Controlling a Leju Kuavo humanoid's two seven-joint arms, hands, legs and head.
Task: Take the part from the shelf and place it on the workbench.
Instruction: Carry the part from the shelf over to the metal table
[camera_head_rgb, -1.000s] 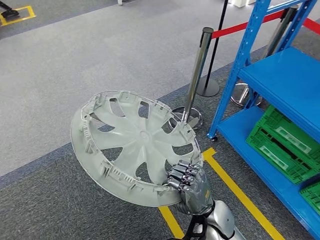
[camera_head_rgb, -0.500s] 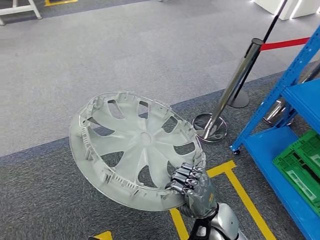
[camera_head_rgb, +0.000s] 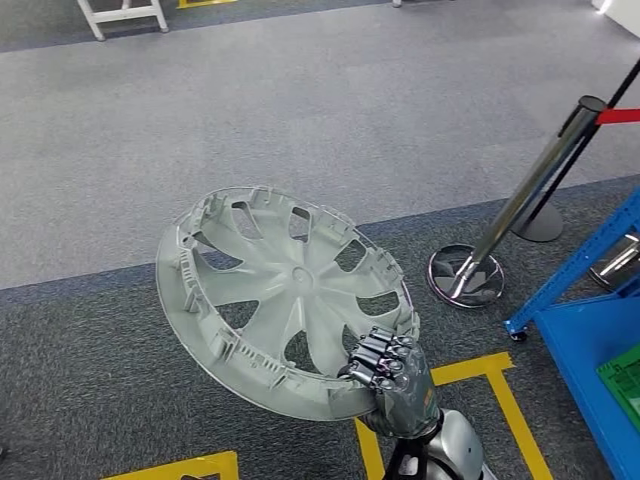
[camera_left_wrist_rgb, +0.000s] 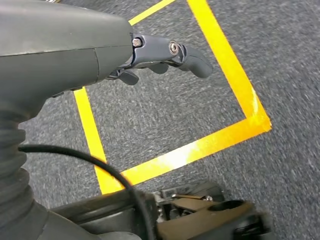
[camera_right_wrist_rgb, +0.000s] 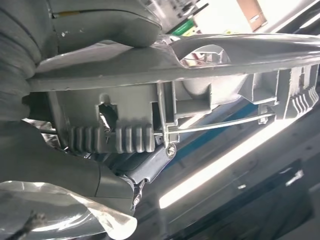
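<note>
**Part hangs off right hand, workbench not in sight**

Right hand (camera_head_rgb: 392, 378) grips the wheel cover (camera_head_rgb: 283, 295) by its near rim; the disc lies near-flat, extending forward-left over carpet. Left hand (camera_left_wrist_rgb: 151, 55) hangs, fingers loosely apart, holding nothing. Blue shelf (camera_head_rgb: 596, 340) sits far right.

Wheel cover (camera_head_rgb: 287, 295) held above floor, right hand (camera_head_rgb: 392, 380) at near rim; stanchion (camera_head_rgb: 521, 210) right, shelf (camera_head_rgb: 589, 350) far right.

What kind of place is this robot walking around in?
Probably a factory or warehouse demo floor: grey carpet marked with yellow floor tape, a blue metal shelf rack holding a green plastic crate, and a chrome barrier post. The right hand carries a grey plastic wheel cover.
</note>
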